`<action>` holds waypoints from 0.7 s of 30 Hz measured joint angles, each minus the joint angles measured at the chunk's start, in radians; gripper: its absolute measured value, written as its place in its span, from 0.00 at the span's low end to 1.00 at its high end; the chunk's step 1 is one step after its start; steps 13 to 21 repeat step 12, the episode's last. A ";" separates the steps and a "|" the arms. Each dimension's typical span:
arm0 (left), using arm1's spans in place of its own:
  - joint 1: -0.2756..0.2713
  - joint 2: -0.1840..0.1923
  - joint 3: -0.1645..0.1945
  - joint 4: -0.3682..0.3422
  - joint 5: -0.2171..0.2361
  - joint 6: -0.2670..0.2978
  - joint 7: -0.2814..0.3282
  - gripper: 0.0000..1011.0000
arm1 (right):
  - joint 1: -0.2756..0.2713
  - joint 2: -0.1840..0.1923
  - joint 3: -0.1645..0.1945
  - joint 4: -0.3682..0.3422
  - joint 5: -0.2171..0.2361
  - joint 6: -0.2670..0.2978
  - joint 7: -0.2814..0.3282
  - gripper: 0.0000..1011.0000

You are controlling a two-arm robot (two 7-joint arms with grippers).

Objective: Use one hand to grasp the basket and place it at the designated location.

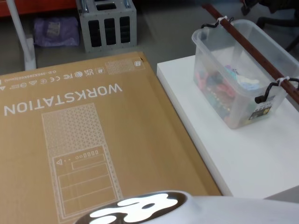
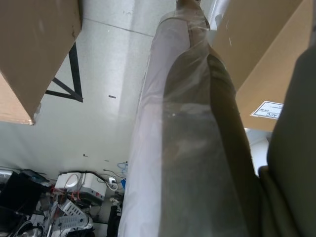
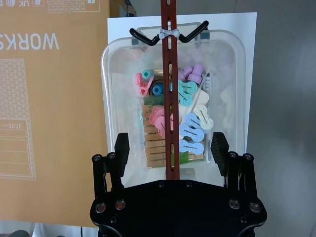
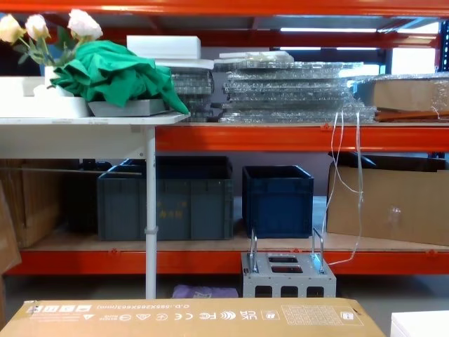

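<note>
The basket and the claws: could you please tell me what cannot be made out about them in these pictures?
- Basket: head view, its far corner is cut off by the right edge; the brown strap crosses its contents.
- Right claw: right wrist view, open above the basket; its height over the strap is unclear.
- Left claw: left wrist view, a plastic-wrapped roll blocks the view and the claw can't be seen.

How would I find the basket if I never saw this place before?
Look for the white table beside the big brown cardboard box. The basket stands on it: a see-through plastic tub full of colourful clips. Unlike the solid box, it has a reddish-brown strap handle running across its top.
</note>
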 joint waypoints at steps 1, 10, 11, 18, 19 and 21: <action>0.000 0.000 0.000 0.000 0.000 0.000 0.000 0.00 | 0.000 0.000 0.000 0.000 0.000 0.000 0.000 0.99; 0.000 0.000 0.000 0.000 0.000 0.000 0.000 0.00 | 0.000 0.000 0.000 0.000 0.000 0.000 0.000 0.99; 0.000 0.000 0.000 0.000 0.000 0.000 0.000 0.00 | 0.000 0.000 0.000 0.000 0.000 0.000 0.000 0.99; 0.000 0.000 0.000 0.000 0.000 0.000 0.000 0.00 | 0.000 0.000 0.000 0.000 0.000 0.000 0.000 0.99; 0.000 0.000 0.000 0.000 0.000 0.000 0.000 0.00 | 0.000 0.000 0.000 0.000 0.000 0.000 0.000 0.99; 0.000 0.000 0.000 0.000 0.000 0.000 0.000 0.00 | 0.000 0.000 0.000 0.000 0.000 0.000 0.000 0.99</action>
